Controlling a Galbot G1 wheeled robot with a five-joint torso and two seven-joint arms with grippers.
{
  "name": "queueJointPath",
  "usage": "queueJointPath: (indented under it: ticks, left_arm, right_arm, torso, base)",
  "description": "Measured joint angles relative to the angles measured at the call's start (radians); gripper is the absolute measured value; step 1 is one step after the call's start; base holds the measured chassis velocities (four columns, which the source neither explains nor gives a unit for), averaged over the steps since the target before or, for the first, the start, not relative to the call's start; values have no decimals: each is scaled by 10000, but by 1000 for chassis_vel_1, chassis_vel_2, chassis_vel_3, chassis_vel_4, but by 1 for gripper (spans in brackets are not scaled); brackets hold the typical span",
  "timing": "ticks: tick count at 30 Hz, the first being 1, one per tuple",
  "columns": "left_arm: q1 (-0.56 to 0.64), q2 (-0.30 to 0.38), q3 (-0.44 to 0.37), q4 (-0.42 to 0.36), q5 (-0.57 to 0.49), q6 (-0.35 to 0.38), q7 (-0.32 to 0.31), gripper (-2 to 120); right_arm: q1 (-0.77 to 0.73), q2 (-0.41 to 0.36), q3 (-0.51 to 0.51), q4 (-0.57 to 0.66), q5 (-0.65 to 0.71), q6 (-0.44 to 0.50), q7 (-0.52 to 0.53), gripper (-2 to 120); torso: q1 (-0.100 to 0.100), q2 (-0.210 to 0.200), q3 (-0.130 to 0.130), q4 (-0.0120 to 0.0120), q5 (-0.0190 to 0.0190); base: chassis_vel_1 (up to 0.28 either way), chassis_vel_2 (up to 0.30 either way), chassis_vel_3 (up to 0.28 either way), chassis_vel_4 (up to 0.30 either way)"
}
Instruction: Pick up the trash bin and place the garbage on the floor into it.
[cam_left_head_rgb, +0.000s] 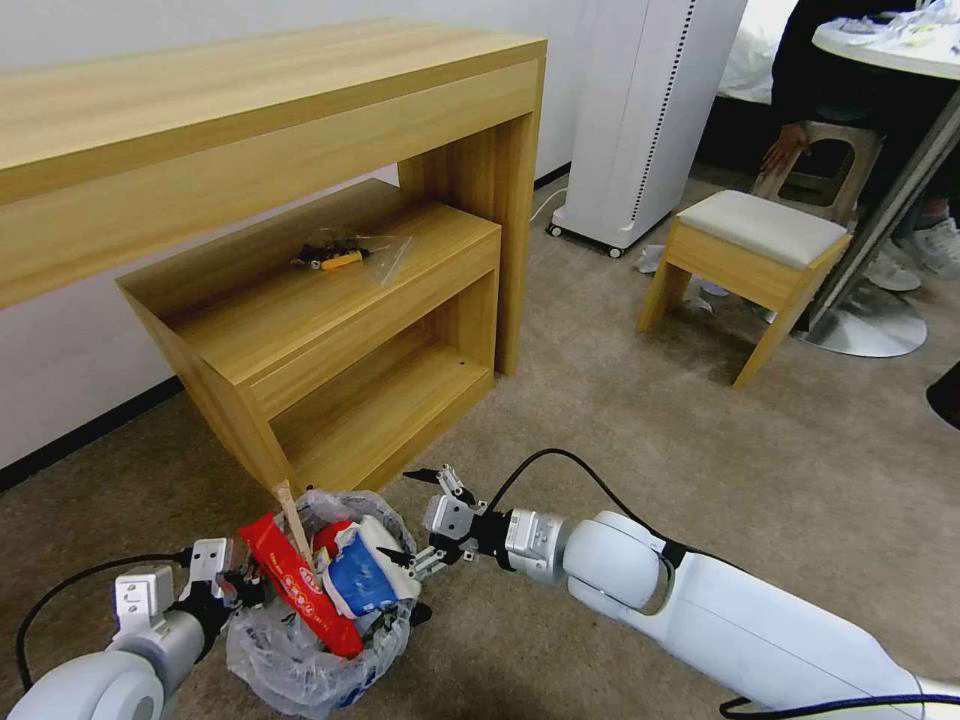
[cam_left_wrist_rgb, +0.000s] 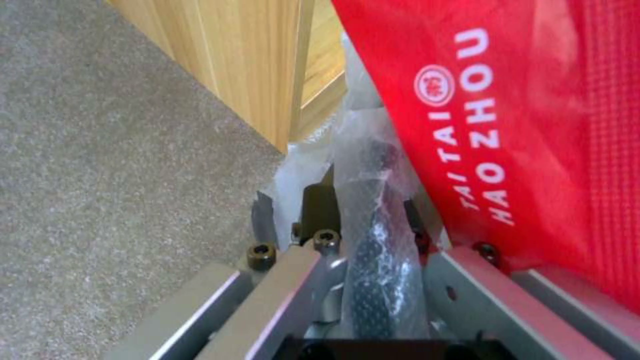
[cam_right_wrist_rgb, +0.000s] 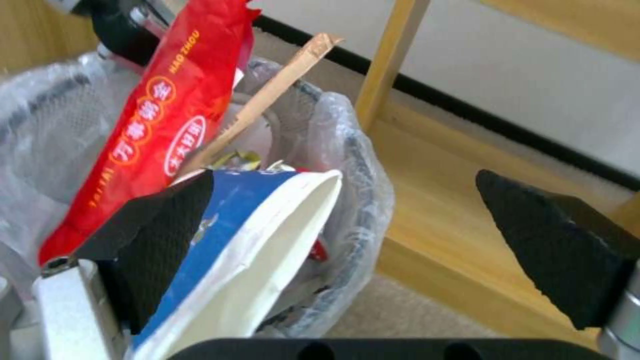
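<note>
From the head camera, the trash bin (cam_left_head_rgb: 310, 640), a small round container lined with crinkly translucent plastic, sits low on the short-pile beige floor (cam_left_head_rgb: 620, 420), just before the corner of a pale wooden shelf unit (cam_left_head_rgb: 330, 340). It is heaped full: a long glossy red wrapper (cam_left_head_rgb: 300, 590) leans across it, a thin wooden stick (cam_left_head_rgb: 293, 520) pokes up beside that, and a squashed blue-white cup (cam_left_head_rgb: 365, 575) lies against the rim nearest the right gripper (cam_left_head_rgb: 425, 520). That pincer stands just beside the bin with its dark pointed fingers spread wide and nothing between them, the lower tip close to the cup. The left gripper (cam_left_head_rgb: 240, 585) is at the bin's opposite rim, pressed into the bag.

In the left wrist view, the left gripper (cam_left_wrist_rgb: 363, 210) is closed on the bin's rim (cam_left_wrist_rgb: 373, 260): a dark perforated edge wrapped in wrinkled plastic runs straight between its metal fingers. The red wrapper (cam_left_wrist_rgb: 533, 130), printed in white letters, hangs right against one finger; woolly carpet (cam_left_wrist_rgb: 100, 175) and smooth wood grain lie on the other side.

In the right wrist view, the right gripper (cam_right_wrist_rgb: 347, 235) gapes, its textured black pads (cam_right_wrist_rgb: 560, 250) far apart. One pad lies against the creased blue-white cup (cam_right_wrist_rgb: 260, 250); the other hangs over the wooden shelf base. Beyond the cup stand the red wrapper (cam_right_wrist_rgb: 147, 145) and flat-ended stick (cam_right_wrist_rgb: 267, 100) inside the bag-lined bin (cam_right_wrist_rgb: 360, 180).
</note>
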Motion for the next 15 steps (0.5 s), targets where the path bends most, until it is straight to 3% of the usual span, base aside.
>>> queueJointPath:
  ticks: [10, 15]
  left_arm:
    - [-3, -38, -8, 3, -28, -1, 13, 0]
    - [67, -87, -116, 3, -102, 0, 35, 0]
  right_arm:
    - [-115, 67, 605, 142, 342, -14, 267, 100]
    - [-538, -22, 1464, 416, 850, 12, 1139, 100]
  torso:
    - [0, 0, 0, 1, 0]
    - [0, 0, 0, 0, 1]
  base:
    - [0, 0, 0, 0]
    - [0, 0, 0, 0]
